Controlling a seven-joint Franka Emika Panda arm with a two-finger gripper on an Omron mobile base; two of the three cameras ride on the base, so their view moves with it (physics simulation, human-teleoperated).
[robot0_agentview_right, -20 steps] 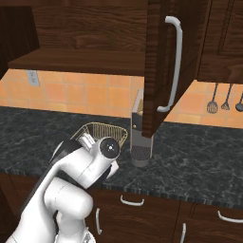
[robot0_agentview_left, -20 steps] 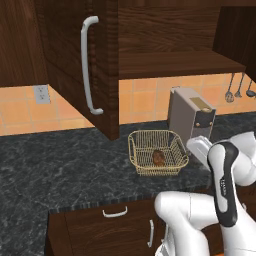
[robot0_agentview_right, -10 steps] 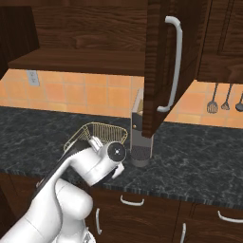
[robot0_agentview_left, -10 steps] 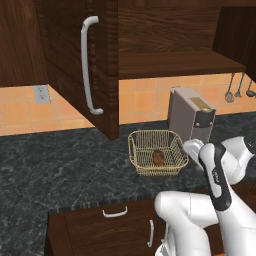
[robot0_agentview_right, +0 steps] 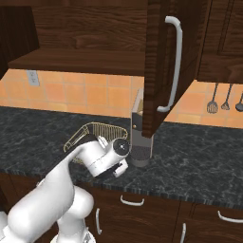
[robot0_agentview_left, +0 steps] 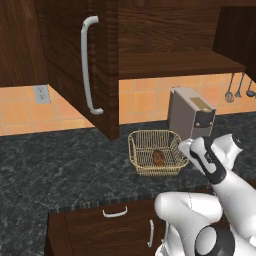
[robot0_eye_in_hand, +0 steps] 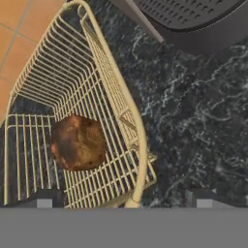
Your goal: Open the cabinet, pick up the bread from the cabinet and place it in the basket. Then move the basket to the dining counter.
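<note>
Bread point(robot0_eye_in_hand: 78, 142) lying inside the wire basket point(robot0_eye_in_hand: 116, 94), just under the claw point(robot0_eye_in_hand: 123, 197).
Claw spread wide and holding nothing, its tips straddling the basket's near rim. The basket stands on the black speckled worktop point(robot0_agentview_left: 60, 170), a grey appliance point(robot0_agentview_left: 190, 114) beyond it; the cabinet point(robot0_agentview_left: 102, 65) door above hangs open.
</note>
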